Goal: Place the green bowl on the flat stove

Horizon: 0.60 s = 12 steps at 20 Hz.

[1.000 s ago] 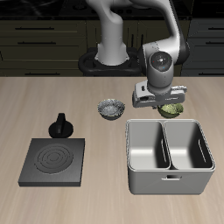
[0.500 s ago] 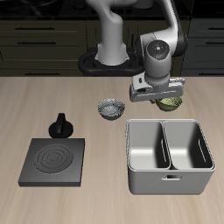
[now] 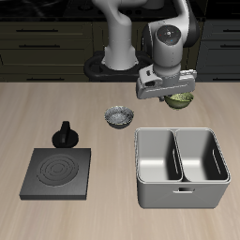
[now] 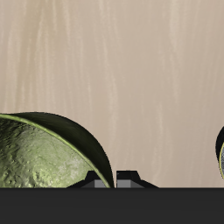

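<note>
My gripper (image 3: 174,96) is shut on the rim of the green bowl (image 3: 180,99) and holds it above the table, behind the grey basin. In the wrist view the olive bowl with its mottled inside (image 4: 39,156) hangs tilted at my fingertips (image 4: 91,181), with bare wooden table far below. The flat stove (image 3: 58,172), a black square plate with ring grooves, lies near the table's front edge on the far side of the table from the bowl, well apart from the gripper.
A grey two-compartment basin (image 3: 181,167) stands just in front of the gripper. A grey-white patterned bowl (image 3: 118,116) sits mid-table; its edge shows in the wrist view (image 4: 220,153). A small black knobbed object (image 3: 64,136) stands just behind the stove.
The gripper has risen with the green bowl in it, lifting the bowl off the table and slightly toward the table's middle. Nothing else has moved.
</note>
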### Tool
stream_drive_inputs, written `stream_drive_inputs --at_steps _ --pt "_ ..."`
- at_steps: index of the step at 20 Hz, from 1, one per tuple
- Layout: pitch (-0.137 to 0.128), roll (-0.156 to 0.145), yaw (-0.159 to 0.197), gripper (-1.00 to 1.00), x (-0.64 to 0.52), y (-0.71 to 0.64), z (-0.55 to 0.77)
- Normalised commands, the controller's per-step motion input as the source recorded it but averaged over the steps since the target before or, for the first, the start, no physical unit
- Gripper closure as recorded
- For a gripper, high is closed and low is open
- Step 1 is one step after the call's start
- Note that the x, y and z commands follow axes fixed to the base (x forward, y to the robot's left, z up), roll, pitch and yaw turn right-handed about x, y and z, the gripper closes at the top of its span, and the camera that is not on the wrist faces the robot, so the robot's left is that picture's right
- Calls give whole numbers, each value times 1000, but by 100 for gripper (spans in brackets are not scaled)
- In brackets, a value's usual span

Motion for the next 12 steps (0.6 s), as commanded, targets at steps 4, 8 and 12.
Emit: stream_drive_inputs --at_steps 4,8,12 --pt "-73 -8 49 100 -55 -62 439" --pt "-70 -16 52 100 -37 -79 414" --pt "-115 -14 27 100 -69 -103 575"
